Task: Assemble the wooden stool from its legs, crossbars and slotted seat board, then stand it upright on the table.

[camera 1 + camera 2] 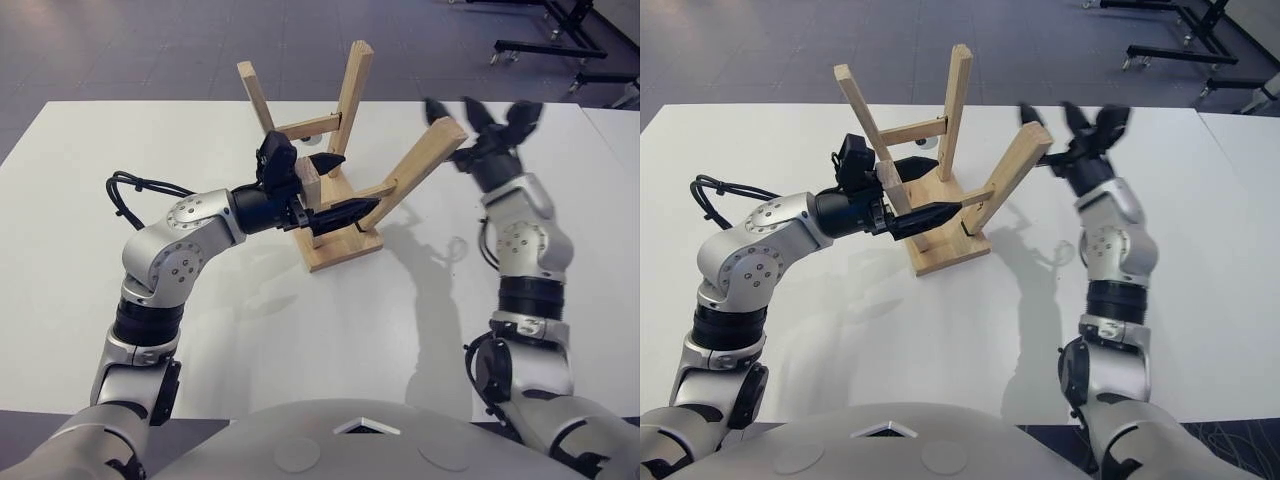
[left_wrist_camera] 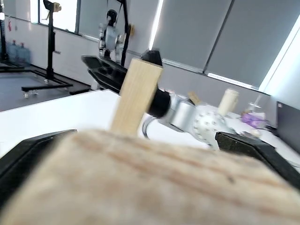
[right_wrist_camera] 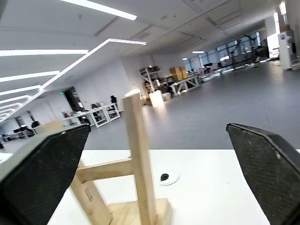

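— Where is the stool now?

— Centre of the frame, upside down. Its seat board (image 1: 345, 250) is flat on the surface (image 1: 150, 150) and its legs point up.

— And your grippers?

— My left gripper (image 1: 350, 185) sits around a short near leg (image 1: 308, 185), left of centre. It is not clamped on the wood, only straddling it. My right gripper (image 1: 480, 115), at upper right, is spread wide and holds nothing.

— What does the next move turn on?

— The tilted leg (image 1: 420, 170). Its long axis runs from the board up and to the right, splayed away from the two straighter legs behind. Its free end lies just beside my right gripper, slightly below and to its left. That makes the right arm clearly the nearer one.

— So?

— I judge the right should close on that top end and swing the leg upright, while the left steadies the base.
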Motion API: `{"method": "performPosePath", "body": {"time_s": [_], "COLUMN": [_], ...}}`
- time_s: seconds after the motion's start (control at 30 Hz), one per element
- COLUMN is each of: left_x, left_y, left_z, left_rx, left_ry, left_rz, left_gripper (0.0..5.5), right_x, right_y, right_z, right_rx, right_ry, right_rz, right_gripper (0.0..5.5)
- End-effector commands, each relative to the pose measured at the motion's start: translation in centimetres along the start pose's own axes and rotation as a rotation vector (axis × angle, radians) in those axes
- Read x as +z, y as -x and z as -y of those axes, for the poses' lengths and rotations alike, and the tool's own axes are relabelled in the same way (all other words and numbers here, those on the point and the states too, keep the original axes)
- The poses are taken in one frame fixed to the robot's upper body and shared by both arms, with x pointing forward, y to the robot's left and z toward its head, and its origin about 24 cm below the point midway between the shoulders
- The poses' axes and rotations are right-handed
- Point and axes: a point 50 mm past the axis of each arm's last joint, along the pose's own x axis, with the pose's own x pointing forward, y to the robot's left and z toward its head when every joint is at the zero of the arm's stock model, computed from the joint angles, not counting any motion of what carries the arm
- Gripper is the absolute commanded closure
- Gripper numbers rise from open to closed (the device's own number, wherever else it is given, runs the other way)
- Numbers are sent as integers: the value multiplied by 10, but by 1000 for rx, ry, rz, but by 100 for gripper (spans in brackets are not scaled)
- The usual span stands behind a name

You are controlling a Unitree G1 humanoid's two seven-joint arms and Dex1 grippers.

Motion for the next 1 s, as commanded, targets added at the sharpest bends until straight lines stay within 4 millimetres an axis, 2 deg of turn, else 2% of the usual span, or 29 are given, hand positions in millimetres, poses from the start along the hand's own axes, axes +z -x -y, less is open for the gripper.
{"method": "performPosePath", "body": {"time_s": [0.03,0.13,0.33,0.47,0.57,0.77,0.87,1.0], "left_x": [-9,-9,-11,-7,-14,-27,-22,-7], "left_y": [-13,-11,-9,-2,11,29,32,40], "left_z": [12,10,10,2,-5,-14,-15,-11], "left_rx": [-75,-57,-38,24,70,133,145,161], "left_ry": [-7,-4,2,-28,-22,-4,-22,-89], "left_rz": [-78,-68,-56,-7,0,-23,-2,54], "left_gripper": [10,10,10,10,10,10,10,10], "right_x": [-57,-52,-43,-13,8,26,28,47], "right_y": [-8,-13,-15,-16,-18,-17,-10,-8], "right_z": [-114,-95,-80,-62,-53,-44,-27,-19], "right_rx": [445,313,189,110,84,47,-14,-52], "right_ry": [-115,-53,18,64,90,123,178,186], "right_rz": [-248,-223,-157,-41,23,70,45,123], "right_gripper": [14,14,14,14,14,14,14,14]}}
